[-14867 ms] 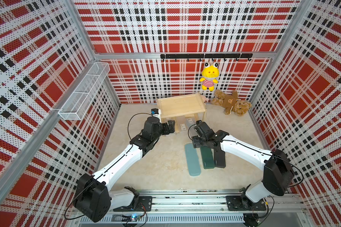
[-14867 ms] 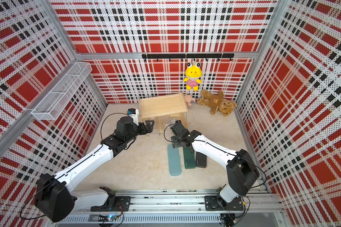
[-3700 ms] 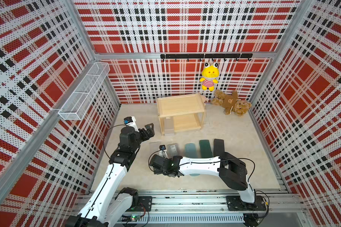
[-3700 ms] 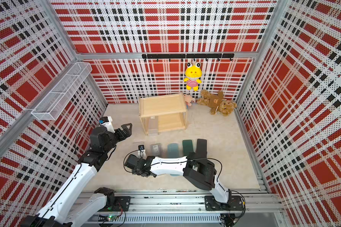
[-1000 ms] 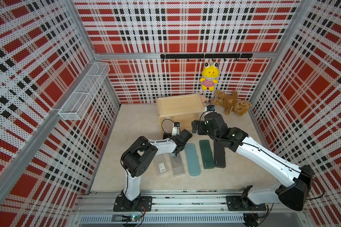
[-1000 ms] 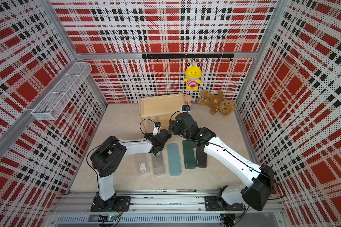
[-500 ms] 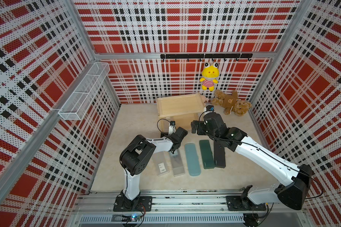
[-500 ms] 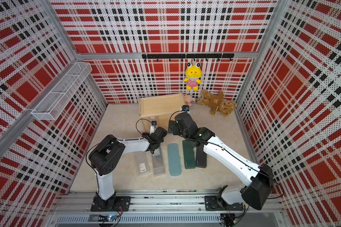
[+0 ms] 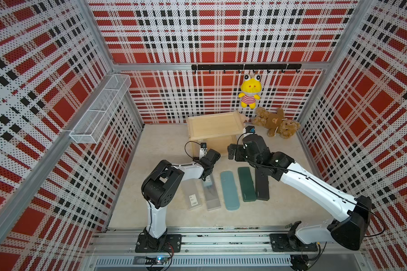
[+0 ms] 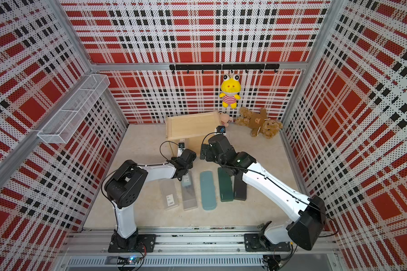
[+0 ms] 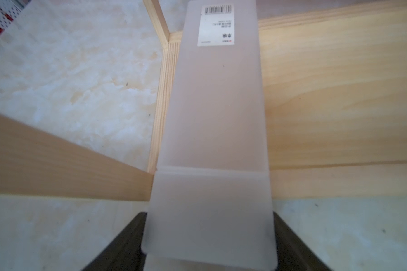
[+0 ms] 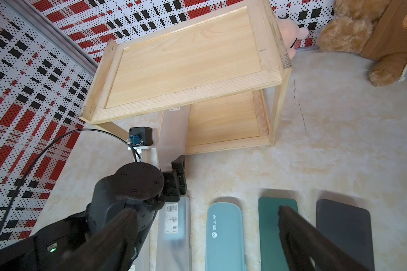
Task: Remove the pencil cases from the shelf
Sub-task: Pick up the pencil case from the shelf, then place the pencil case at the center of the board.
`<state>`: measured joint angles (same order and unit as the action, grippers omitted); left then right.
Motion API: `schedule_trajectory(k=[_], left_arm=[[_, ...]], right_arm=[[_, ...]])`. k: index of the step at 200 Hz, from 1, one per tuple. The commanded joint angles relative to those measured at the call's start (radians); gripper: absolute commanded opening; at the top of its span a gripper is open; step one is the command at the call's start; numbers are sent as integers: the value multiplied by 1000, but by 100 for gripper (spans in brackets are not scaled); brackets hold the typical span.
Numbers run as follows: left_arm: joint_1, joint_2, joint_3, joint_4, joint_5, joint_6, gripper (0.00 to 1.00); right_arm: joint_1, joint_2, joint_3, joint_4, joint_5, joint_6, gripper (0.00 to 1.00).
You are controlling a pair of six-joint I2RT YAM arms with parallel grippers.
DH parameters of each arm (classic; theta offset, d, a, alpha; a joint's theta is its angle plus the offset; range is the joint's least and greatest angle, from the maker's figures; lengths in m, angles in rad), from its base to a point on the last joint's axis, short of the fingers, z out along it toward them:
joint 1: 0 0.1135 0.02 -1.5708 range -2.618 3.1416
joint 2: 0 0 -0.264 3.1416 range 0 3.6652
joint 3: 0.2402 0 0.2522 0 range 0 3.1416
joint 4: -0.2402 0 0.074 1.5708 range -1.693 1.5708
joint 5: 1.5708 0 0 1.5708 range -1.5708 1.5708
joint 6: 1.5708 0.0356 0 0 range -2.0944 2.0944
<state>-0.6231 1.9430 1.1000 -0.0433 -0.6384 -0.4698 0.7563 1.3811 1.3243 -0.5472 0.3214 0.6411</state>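
Left wrist view: left end effector is clamped across the near end of the held frosted case, one dark finger on each long side. The case runs away from the camera. Its far end, with the white barcode label, sits on the lower board of the shelf, right against that board's side rim by a corner post. Its near end sticks out past the front rim, over the table.

Right wrist view: same grip from outside, with the case partly in the lower tier and partly out. Upper board is bare. Right end effector is spread wide and holds nothing. It hangs above the table between the shelf front and the row of cases.

Both top views: the shelf stands at the middle of the table's back edge. Five cases lie flat side by side mid-table, between the shelf and the front edge, long sides parallel.
- From the left edge: outer frosted case, inner frosted case, teal case, dark green case, black case.
- The left wrist covers the far end of the inner frosted case.
- The right arm crosses over the far end of the black case.

A brown bear lies at the back right corner.
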Motion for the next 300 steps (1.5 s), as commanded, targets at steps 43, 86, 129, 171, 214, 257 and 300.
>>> schedule_trajectory(k=[43, 86, 129, 171, 214, 257, 300], left_arm=[[-3, -45, -25, 7, 8, -12, 44], [-38, -127, -50, -21, -8, -29, 27], [-99, -266, -81, -72, -43, -4, 0], [-115, -397, -129, -166, 28, -5, 0], [-190, -542, -192, -303, 55, -19, 0], [-214, -743, -209, -481, 129, -27, 0], [-218, -919, -151, -732, 232, -101, 0]], right_arm=[[-6, 4, -7, 11, -1, 7, 100], [-8, 3, -5, 13, -6, 6, 100], [-8, -4, -3, 19, -10, -1, 100], [-9, -11, -7, 25, -20, -5, 100], [-9, -26, -17, 35, -29, -4, 100], [-14, -10, 5, 38, -48, -25, 100], [-18, 30, 67, 37, -74, -46, 100]])
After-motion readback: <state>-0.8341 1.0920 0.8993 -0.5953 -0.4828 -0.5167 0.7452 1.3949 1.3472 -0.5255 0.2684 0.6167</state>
